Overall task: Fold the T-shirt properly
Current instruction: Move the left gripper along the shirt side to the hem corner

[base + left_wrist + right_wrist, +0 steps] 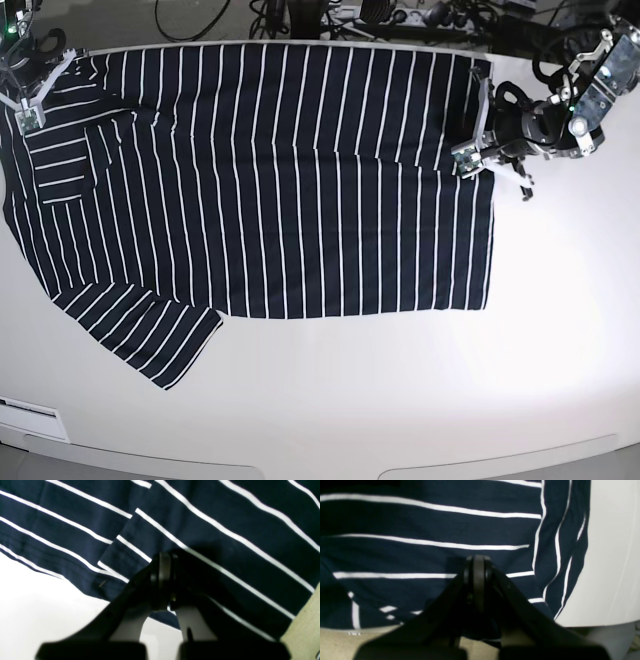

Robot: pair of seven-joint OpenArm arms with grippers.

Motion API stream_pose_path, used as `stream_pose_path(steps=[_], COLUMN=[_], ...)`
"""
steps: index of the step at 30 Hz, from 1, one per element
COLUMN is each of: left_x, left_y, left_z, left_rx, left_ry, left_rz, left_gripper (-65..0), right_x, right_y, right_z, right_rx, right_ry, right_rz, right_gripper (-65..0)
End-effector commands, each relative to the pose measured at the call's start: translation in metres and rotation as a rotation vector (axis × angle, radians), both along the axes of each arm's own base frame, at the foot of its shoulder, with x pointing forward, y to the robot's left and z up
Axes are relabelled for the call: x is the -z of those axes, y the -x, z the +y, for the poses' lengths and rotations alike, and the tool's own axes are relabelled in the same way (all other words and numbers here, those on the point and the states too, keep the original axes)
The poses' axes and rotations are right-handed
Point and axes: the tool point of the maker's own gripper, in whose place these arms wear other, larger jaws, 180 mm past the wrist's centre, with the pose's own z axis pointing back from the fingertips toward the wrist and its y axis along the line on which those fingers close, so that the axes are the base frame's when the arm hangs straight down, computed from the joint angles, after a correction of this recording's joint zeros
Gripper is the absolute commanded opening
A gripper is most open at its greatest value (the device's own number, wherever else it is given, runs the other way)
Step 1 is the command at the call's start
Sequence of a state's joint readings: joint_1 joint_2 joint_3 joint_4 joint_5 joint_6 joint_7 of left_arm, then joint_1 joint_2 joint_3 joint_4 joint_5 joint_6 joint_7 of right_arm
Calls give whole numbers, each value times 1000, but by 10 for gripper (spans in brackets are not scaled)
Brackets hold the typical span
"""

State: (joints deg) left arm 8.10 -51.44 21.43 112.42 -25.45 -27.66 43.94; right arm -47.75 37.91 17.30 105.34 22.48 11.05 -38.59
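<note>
The T-shirt (270, 180) is lying spread across the white table (400, 390), its upper part folded over along the far edge. The left gripper (470, 158) is sitting at the shirt's hem edge on the base view's right, its jaws pressed together on a fold of the striped cloth (162, 562). The right gripper (28, 100) is sitting at the shoulder corner on the opposite side, jaws likewise closed, pinching the fabric (478, 562) there.
</note>
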Motion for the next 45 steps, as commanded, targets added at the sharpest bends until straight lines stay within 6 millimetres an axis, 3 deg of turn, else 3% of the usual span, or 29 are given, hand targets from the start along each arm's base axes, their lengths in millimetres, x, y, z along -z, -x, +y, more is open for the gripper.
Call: stream_pose_path(steps=[1, 13, 16, 18, 22, 24, 26, 29, 31, 36, 42, 45], left_x=[-10, -36, -41, -45, -65, -74, -78, -83, -93, -114, -104, -86], left_y=[-6, -28, -37, -45, -73, -83, -86, -93, -105, -151, -210, -226], left_z=[-1, -14, -11, -9, -6, -4, -6, -3, 4, 38, 95, 100], left_rx=[5, -8, -4, -19, -141, -182, -188, -214, -262, -481, -854, -978], left_ry=[12, 47, 27, 19, 66, 86, 103, 109, 109, 137, 383, 582], left_rz=[-35, -145, -182, -216, -322, -364, -375, -416, -500, -665, -639, -460], left_gripper=[-650, -650, -650, -650, -650, -650, -650, -650, -650, -650, -650, -650], right_x=[8, -5, -13, -20, -46, -66, -85, -108, -115, -117, -117, -117], right_y=[24, 11, 0, -9, -35, -51, -62, -71, -73, -77, -77, -77], right_z=[-7, -12, -2, 6, 6, 0, -8, -17, -20, -16, -17, -16], right_rx=[20, 1, -28, -54, -77, -72, -67, -52, -40, -50, -48, -49], right_ry=[24, 101, 91, 90, 172, 251, 338, 445, 474, 456, 458, 458], right_rz=[108, 55, 17, -15, -155, -255, -340, -422, -451, -478, -475, -475], right_gripper=[-650, -650, -501, -451, -458, -513, -562, -571, -650, -650, -650, -650])
